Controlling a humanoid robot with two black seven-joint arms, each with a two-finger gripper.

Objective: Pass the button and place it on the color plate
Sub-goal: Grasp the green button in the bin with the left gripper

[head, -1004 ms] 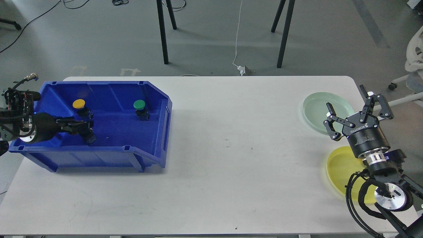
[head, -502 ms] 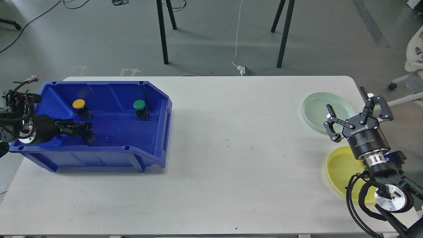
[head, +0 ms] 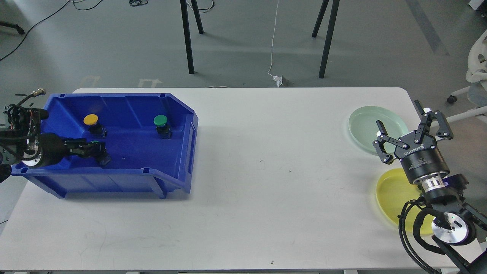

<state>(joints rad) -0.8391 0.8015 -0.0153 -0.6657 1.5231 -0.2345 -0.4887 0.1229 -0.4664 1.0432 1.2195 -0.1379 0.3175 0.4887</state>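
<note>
A blue bin (head: 182, 152) at the table's left holds a yellow button (head: 91, 120) and a green button (head: 160, 121), both upright on black bases. My left gripper (head: 94, 149) reaches into the bin from the left, below the yellow button. A sliver of green (head: 93, 142) and a black body (head: 104, 160) show at its fingers. The fingers are dark and hard to tell apart. My right gripper (head: 414, 131) is open and empty, held over the near edge of the pale green plate (head: 367, 123). The yellow plate (head: 393, 194) lies below it, partly hidden by the arm.
The white table (head: 266, 171) stretches between the bin and the plates. Black stand legs (head: 187, 38) and a white cable (head: 272, 42) are on the floor behind the table. A white chair base (head: 477, 72) stands at the far right.
My left gripper has hardly moved inside the bin, and its fingers look closer together. A sliver of green now shows at them. The right arm has barely moved.
</note>
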